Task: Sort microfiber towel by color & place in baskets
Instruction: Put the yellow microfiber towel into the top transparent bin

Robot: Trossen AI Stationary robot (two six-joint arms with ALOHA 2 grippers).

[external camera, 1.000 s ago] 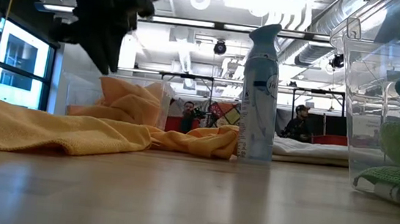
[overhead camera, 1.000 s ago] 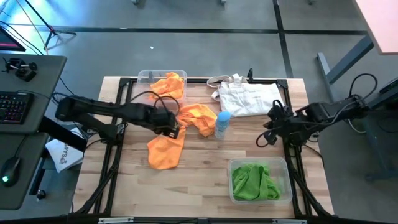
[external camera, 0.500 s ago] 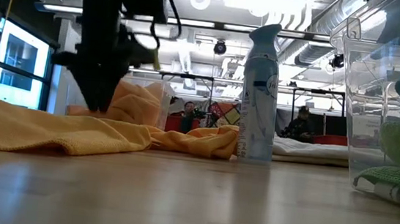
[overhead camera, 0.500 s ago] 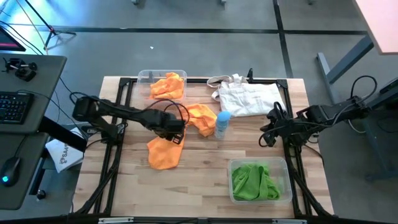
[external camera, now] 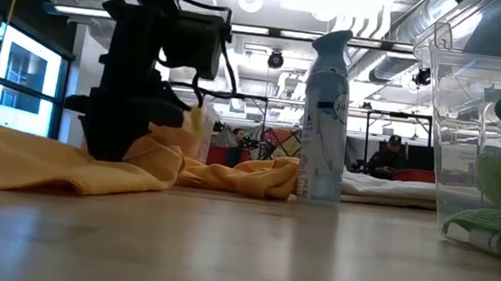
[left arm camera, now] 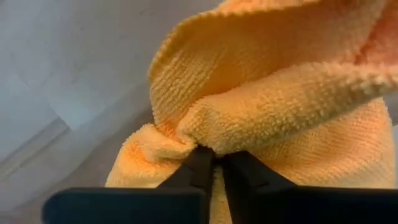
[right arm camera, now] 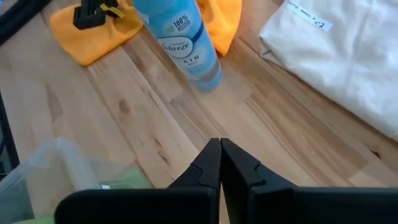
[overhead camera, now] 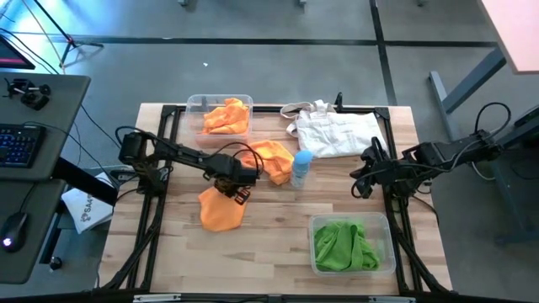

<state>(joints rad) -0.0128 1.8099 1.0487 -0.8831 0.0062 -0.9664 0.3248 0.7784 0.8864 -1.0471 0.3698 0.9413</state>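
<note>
An orange microfiber towel lies spread on the table left of centre, and my left gripper stands over its far end, shut on it. A second orange towel lies crumpled just beyond, beside a light-blue bottle. More orange towels fill the clear basket at the far left. Green towels lie in the clear basket at the near right. My right gripper hovers shut near the right edge, holding nothing. My left gripper pinches a raised fold of the orange towel between its two fingertips. It comes from above, pointing down. The cloth bunches up around the fingers, and the rest of the towel lies slack on the table.
A white cloth tote bag lies at the far right of the table. The bottle stands upright near the centre. Bare wood shows along the near edge and between the bottle and my right arm.
My left gripper has come down, moving toward the table's near edge, onto the orange towel and has taken hold of a fold. The towel's far end has bunched up under it, while its near part has stayed flat.
</note>
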